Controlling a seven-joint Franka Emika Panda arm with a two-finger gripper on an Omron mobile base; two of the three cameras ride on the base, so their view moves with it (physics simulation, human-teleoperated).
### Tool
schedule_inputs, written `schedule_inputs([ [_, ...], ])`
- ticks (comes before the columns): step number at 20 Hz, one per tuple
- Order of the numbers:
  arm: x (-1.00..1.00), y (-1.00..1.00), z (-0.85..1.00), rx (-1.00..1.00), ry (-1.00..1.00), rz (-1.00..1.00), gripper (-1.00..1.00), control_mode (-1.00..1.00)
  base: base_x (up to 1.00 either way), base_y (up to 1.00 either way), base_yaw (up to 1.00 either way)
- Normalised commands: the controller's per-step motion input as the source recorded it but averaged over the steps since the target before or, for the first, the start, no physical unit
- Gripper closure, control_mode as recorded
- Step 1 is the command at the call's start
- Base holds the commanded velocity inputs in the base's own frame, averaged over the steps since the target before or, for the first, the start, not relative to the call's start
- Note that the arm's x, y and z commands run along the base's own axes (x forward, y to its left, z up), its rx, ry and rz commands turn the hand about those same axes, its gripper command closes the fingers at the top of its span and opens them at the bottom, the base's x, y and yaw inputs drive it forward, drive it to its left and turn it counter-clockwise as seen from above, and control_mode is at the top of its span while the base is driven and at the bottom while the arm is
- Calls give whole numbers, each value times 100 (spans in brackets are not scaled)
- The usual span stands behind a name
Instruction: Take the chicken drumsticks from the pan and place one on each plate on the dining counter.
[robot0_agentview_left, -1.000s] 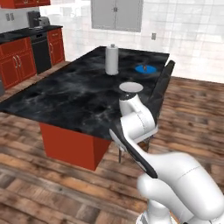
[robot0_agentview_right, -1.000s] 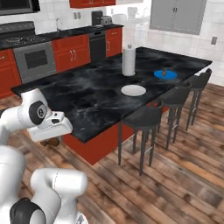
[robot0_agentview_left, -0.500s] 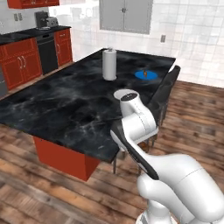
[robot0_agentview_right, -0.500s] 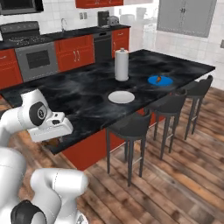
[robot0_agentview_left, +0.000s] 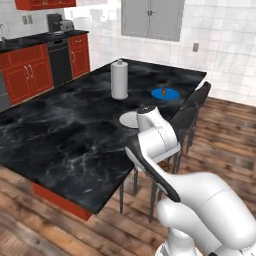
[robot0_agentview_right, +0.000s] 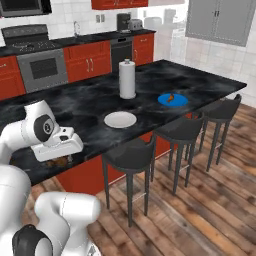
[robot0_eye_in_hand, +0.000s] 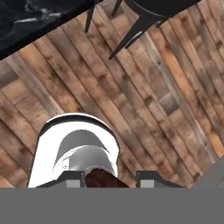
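Nearly closed, the tool (robot0_eye_in_hand: 107, 183) grips a brown drumstick (robot0_eye_in_hand: 103, 179).

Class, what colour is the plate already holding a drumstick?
Bright blue plate; clearest in the right base view.

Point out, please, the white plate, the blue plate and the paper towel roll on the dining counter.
white plate (robot0_agentview_right: 120, 119), right base view, centre of its flat face.
blue plate (robot0_agentview_right: 165, 100), right base view, bare left part of the plate.
paper towel roll (robot0_agentview_right: 127, 80), right base view, middle of its side.
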Motion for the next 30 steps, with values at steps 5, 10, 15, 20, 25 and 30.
schedule_inputs([
  [5,0,0,0,0,0,0,100,100,30,-51,17],
  [10,0,0,0,0,0,0,100,100,33,-37,16],
  [15,0,0,0,0,0,0,100,100,26,-44,19],
  [20,0,0,0,0,0,0,100,100,34,-40,19],
  [25,0,0,0,0,0,0,100,100,39,-36,22],
  [30,0,0,0,0,0,0,100,100,49,-33,24],
])
